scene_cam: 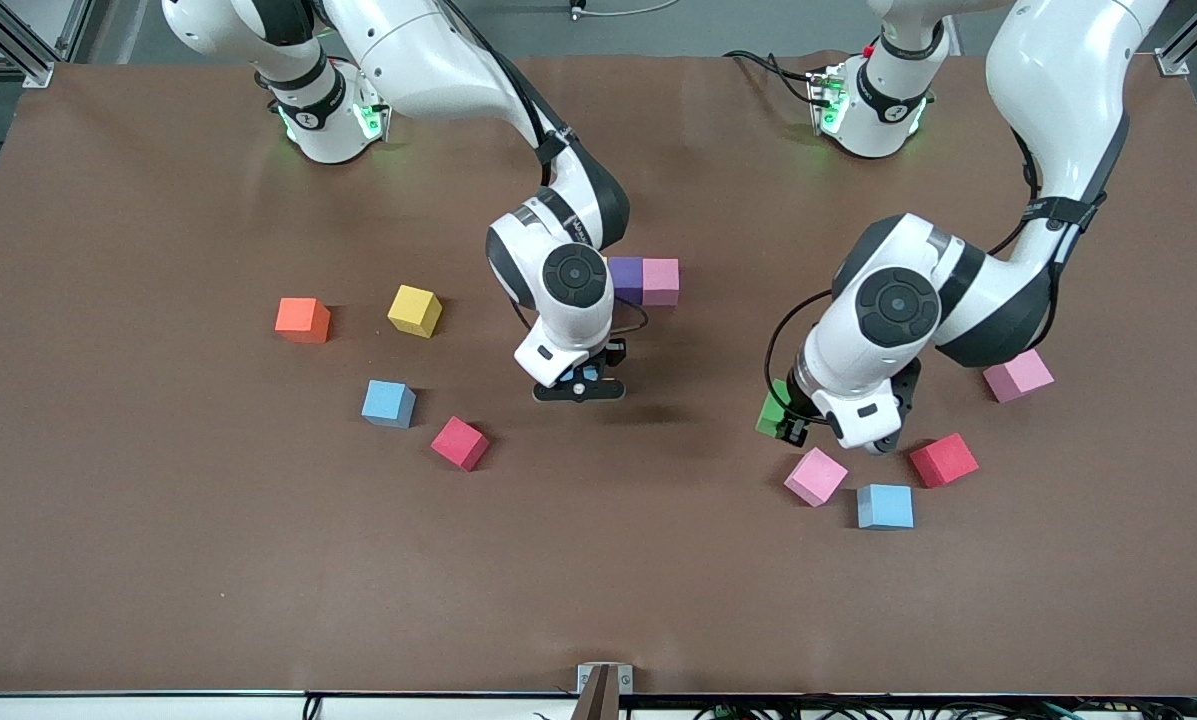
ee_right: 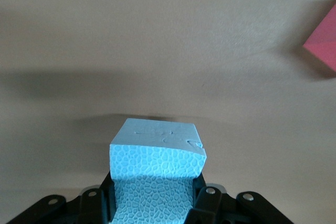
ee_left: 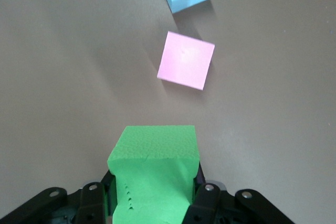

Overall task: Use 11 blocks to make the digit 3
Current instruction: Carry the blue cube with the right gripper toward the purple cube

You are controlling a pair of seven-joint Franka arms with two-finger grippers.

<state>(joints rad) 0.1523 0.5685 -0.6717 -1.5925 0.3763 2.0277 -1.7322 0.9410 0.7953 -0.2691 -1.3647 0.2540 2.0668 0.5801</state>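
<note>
While both arms are bent down over the counter (scene_cam: 158, 560), a pebbly green cube (ee_left: 153, 174) is clamped in left gripper (scene_cam: 786, 425), a blue foam cube (ee_right: 155, 174) in right gripper (scene_cam: 579, 385), mid-counter.

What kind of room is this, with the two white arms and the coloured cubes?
Probably a robotics lab: two arms bolted to a brown-covered table, foam blocks such as the yellow block scattered on it, aluminium framing at the corners, cables along the edge.
</note>
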